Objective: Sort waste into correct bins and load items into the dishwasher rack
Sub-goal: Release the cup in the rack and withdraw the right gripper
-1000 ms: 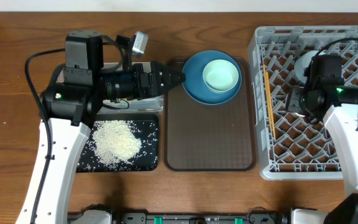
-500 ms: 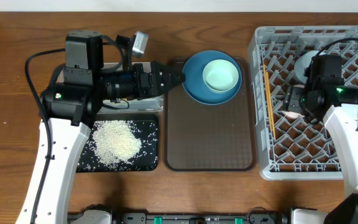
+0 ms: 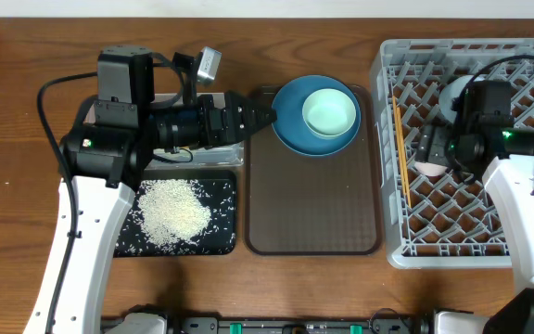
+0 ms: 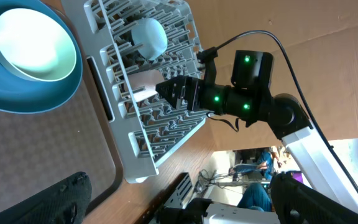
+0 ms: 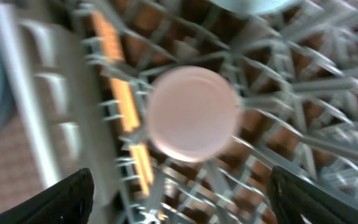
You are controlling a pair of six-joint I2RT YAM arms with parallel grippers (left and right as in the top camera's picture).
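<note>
The pale pink cup (image 5: 193, 114) rests among the pegs of the grey dishwasher rack (image 3: 489, 243), free of my right gripper (image 5: 191, 199), whose jaws stand open wide just above it. Two chopsticks (image 3: 400, 144) lie along the rack's left side, and a light blue bowl (image 3: 451, 93) sits at its back. The mint green bowl (image 3: 330, 111) is nested in the dark blue bowl (image 3: 290, 130) on the brown tray. My left gripper (image 3: 267, 116) hovers open just left of that bowl, holding nothing. White rice (image 3: 172, 213) is heaped on the black tray (image 3: 222, 190).
The brown serving tray (image 3: 313, 204) lies between the black tray and the rack. The left arm (image 3: 123, 102) covers the area behind the black tray. The right arm (image 3: 517, 204) reaches over the rack from the front right.
My right gripper's jaws have spread wider and let go of the pink cup, which now shows in the rack beside the fingers. The left arm has not moved.
</note>
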